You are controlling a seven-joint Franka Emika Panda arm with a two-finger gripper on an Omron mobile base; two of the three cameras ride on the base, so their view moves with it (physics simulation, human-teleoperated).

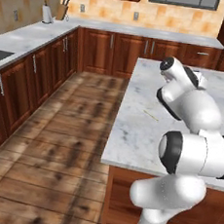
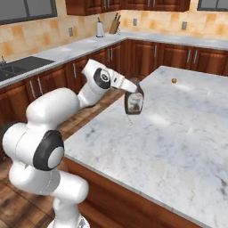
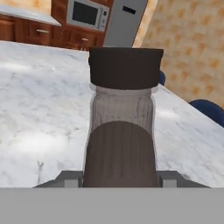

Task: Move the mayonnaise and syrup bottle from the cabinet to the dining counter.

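Right base view, left to right: the white arm rises from the lower left, bends at a dark-jointed elbow, and reaches forward and to the right over the near edge of the dining counter [image 2: 178, 133], its forearm roughly level. At its end the gripper [image 2: 132, 91] is clenched on the syrup bottle [image 2: 134, 102], a dark brown bottle with a pale label, which hangs tilted just above the marble top, apart from it. Farther right on the marble lies a small brown round object [image 2: 174, 80], well apart from the bottle. In the hand view the bottle [image 3: 122, 127] stands between the finger tips, its black cap [image 3: 125, 68] toward the top, with the marble top [image 3: 39, 113] spreading behind it. In the left base view the arm's folded joints rise over the counter [image 1: 131, 135] at right.
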